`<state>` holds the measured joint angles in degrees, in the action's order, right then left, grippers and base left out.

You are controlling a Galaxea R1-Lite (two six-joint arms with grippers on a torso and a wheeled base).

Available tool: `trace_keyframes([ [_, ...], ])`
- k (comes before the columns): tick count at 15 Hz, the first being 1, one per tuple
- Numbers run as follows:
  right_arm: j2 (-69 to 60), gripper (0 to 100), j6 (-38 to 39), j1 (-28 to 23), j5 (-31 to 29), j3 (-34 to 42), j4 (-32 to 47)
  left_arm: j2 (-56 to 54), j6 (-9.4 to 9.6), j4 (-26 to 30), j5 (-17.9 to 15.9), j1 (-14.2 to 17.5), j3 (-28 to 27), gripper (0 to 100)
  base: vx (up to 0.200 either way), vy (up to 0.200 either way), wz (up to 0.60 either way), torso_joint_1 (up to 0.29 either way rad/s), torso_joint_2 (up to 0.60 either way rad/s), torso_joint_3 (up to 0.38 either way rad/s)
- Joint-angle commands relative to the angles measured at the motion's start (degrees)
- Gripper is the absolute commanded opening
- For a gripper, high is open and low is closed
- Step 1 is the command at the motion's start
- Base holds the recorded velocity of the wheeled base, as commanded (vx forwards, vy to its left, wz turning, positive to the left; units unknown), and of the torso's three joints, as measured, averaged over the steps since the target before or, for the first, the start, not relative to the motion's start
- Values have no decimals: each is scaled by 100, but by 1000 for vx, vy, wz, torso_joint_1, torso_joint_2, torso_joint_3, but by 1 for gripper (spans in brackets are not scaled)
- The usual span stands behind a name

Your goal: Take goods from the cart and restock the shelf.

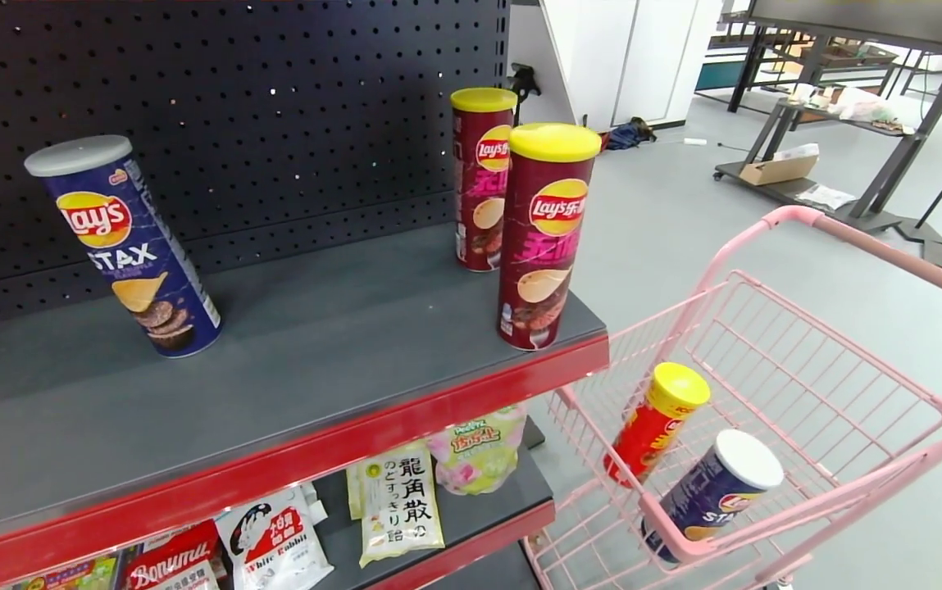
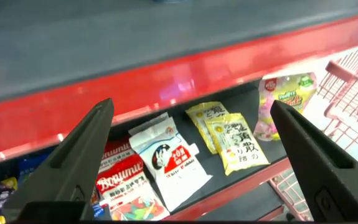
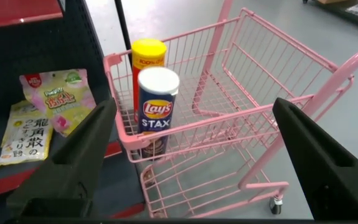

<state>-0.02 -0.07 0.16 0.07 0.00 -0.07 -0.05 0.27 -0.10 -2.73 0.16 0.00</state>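
Observation:
On the grey top shelf [image 1: 315, 344] a blue chip can [image 1: 130, 246] leans at the left. Two maroon cans with yellow lids [image 1: 483, 180] [image 1: 543, 238] stand at the right end. The pink cart [image 1: 807, 385] beside the shelf holds a red can with a yellow lid [image 1: 657, 422] and a blue can with a white lid [image 1: 712, 492]. My right gripper [image 3: 194, 102] is open, facing the cart [image 3: 241, 117] with the blue can [image 3: 157, 109] and the red can [image 3: 147, 53]. My left gripper [image 2: 191, 104] is open, facing the shelf's red front edge [image 2: 185, 78].
Several snack bags [image 1: 397, 500] lie on the lower shelf, including a white bag [image 2: 169, 158] and yellow bags [image 2: 231, 140]. A black pegboard [image 1: 274, 123] backs the top shelf. Dark tables [image 1: 848, 123] stand far right on the grey floor.

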Motion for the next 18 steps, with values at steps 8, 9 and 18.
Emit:
trace_keyframes([
  [8,3606,100,1581,2,98,-3234,16,5,8,1,-17,2,0,100,0,0,0,-69,201,131],
  [9,4160,100,1414,72,256,-3621,-10,5,17,1,-17,2,0,100,0,0,0,0,0,0],
  [18,7297,100,1159,441,476,-905,-2972,5,8,1,-17,2,0,100,0,0,0,0,0,0],
])
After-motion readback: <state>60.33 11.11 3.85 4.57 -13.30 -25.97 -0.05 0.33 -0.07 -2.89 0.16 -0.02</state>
